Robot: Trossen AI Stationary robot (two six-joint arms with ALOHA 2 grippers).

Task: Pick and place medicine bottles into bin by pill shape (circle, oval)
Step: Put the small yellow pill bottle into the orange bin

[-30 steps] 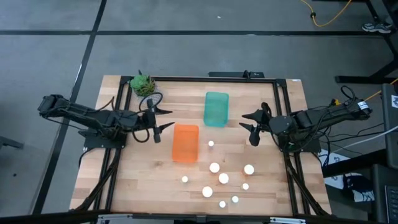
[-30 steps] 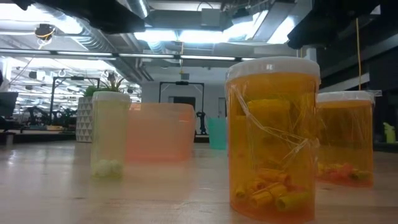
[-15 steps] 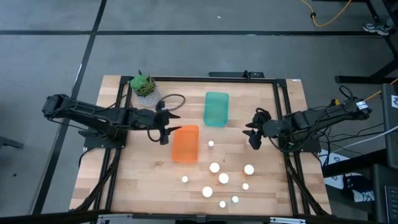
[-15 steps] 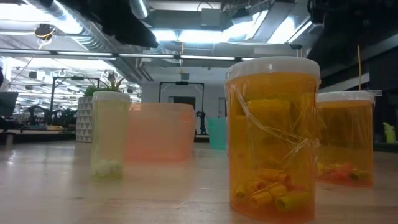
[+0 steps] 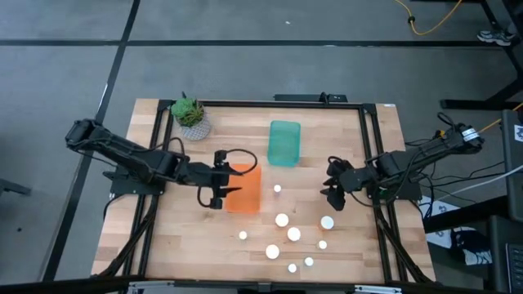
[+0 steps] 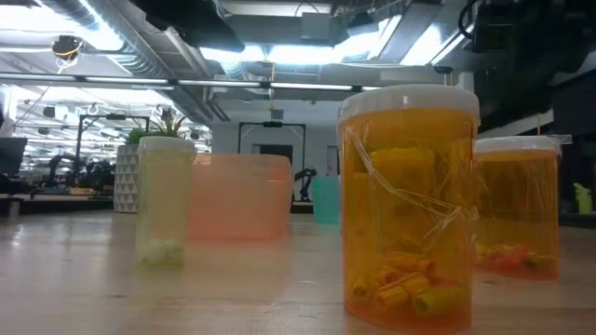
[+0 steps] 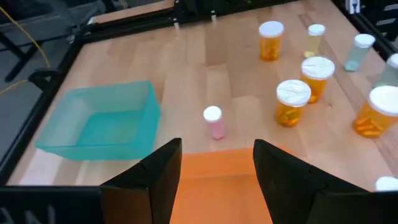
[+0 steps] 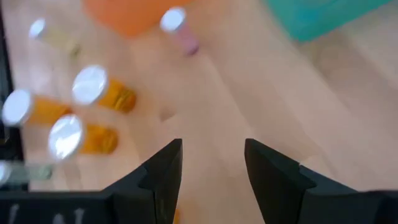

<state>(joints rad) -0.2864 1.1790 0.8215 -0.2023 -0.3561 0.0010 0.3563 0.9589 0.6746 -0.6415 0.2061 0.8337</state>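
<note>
High view: left gripper [image 5: 219, 181], fingers parted and empty, hovers over the orange bin [image 5: 243, 188]; right gripper [image 5: 333, 186], parted, empty, near medicine bottles [image 5: 282, 220].

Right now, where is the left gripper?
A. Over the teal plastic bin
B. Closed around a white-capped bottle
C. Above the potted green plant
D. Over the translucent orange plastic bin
D: in the high view the left gripper, empty, sits at the translucent orange plastic bin's edge; its wrist view shows orange beneath its fingers.
</note>
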